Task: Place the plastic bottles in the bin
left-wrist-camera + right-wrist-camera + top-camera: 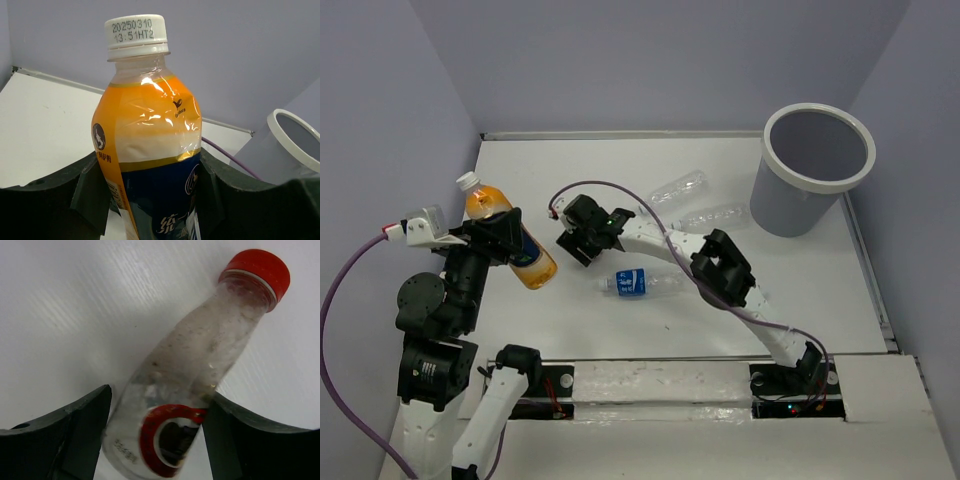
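Note:
My left gripper [508, 243] is shut on the orange-filled bottle [485, 203] with white cap and blue label, holding it tilted above the table's left side. In the left wrist view the bottle [147, 125] fills the space between the fingers [90, 195]. My right gripper [577, 240] is low over the table's middle, and its jaws are closing around the red-capped clear bottle [200, 350], which is hidden in the top view. A blue-labelled bottle [638, 283] and two plain clear bottles [678, 187] [715, 217] lie on the table. The grey bin [817, 165] stands at the far right.
The bin's white rim also shows in the left wrist view [292, 135]. A purple cable [620, 190] arcs over the right arm. Grey walls close in the table at the back and on both sides.

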### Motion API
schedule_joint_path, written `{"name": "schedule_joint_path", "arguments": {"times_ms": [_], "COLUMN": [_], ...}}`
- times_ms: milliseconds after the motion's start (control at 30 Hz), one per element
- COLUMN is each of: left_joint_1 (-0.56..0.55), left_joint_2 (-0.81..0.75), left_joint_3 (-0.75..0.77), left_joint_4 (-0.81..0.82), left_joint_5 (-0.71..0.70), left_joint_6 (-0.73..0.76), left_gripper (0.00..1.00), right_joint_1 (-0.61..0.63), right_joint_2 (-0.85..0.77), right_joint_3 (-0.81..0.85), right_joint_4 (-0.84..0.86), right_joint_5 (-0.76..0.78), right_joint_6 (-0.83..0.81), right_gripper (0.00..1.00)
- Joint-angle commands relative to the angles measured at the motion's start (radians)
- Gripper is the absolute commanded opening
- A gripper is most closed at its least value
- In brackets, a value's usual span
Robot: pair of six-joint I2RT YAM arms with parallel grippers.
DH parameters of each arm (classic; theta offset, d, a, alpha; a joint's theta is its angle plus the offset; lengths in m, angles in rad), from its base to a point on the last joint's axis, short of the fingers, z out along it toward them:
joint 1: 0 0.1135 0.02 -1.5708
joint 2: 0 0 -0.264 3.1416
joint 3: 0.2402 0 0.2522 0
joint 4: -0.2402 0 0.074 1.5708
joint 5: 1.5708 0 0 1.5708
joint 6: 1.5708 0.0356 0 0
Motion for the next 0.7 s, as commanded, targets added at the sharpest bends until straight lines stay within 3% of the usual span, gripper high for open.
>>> {"name": "schedule_joint_path", "arguments": {"times_ms": [0,33,100,233,400,533,667], "left_joint_1": [-0.004,-0.004,-0.004,-0.004,-0.004,-0.004,-0.004], "left_joint_2": [-0.010,-0.010,-0.010,-0.007,0.007,0.019,0.036], "left_joint_3": [0.010,0.007,0.003,-0.010,-0.025,-0.033,-0.046], "left_joint_4": [0.033,0.033,0.034,0.040,0.053,0.074,0.122], "left_joint_5": [-0.009,-0.008,-0.005,0.000,0.027,0.063,0.156], "left_joint_6": [0.030,0.030,0.032,0.029,0.015,-0.004,-0.022], "left_gripper": [0.54,0.54,0.54,0.54,0.54,0.53,0.53], "right_joint_1": [-0.009,-0.009,-0.009,-0.009,-0.009,-0.024,-0.110], "right_joint_2": [0.027,0.024,0.007,-0.066,-0.220,-0.422,-0.678], "right_joint_3": [0.042,0.032,0.009,-0.087,-0.251,-0.380,-0.464], "right_joint_4": [0.005,0.025,0.072,0.176,0.321,0.469,0.496], "right_joint_5": [0.112,0.114,0.111,0.102,0.141,0.200,0.270], "right_joint_6": [0.001,0.006,0.029,0.064,0.135,0.139,0.112], "right_gripper": [0.64,0.47,0.27,0.13,0.05,0.01,0.00]}}
